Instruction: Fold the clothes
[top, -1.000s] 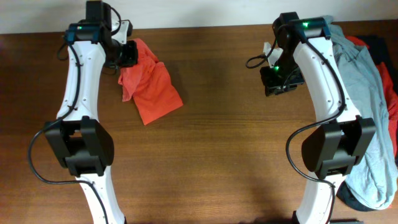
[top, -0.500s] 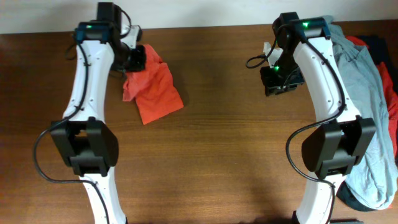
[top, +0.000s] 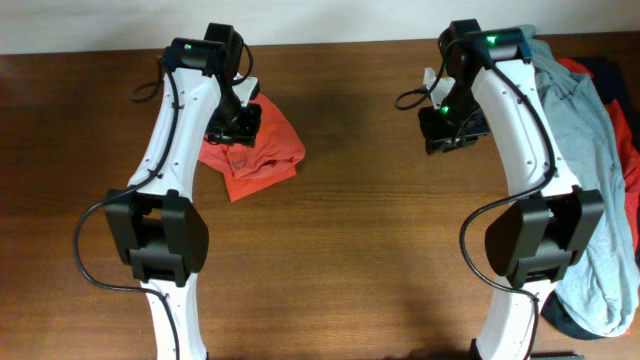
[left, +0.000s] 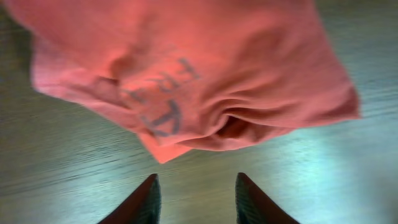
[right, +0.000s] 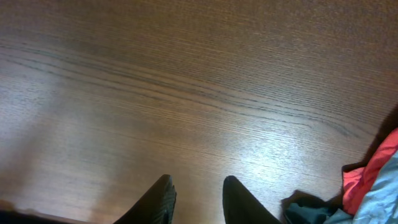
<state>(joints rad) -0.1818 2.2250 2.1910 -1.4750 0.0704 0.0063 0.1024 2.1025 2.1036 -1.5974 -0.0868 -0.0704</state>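
Left jaws hang apart and empty just above the shirt (left: 205, 74), which lies bunched on the tabletop (top: 360, 230), print creased, a pointed fold nearest them. Best play here, I'd say: drop onto that loose edge, pinch one layer only, and draw it out flat before any folding. Well right of the shirt, right jaws sit slightly apart over bare wood, gripping nothing. Beyond them, the pile (top: 590, 150) waits.

1 L gripper (left: 196, 177), 1 R gripper (right: 198, 178), 1 orange-red tee (top: 265, 150), 1 grey-blue garment (top: 590, 170), 1 red garment (top: 630, 150), 1 navy garment (top: 612, 78)
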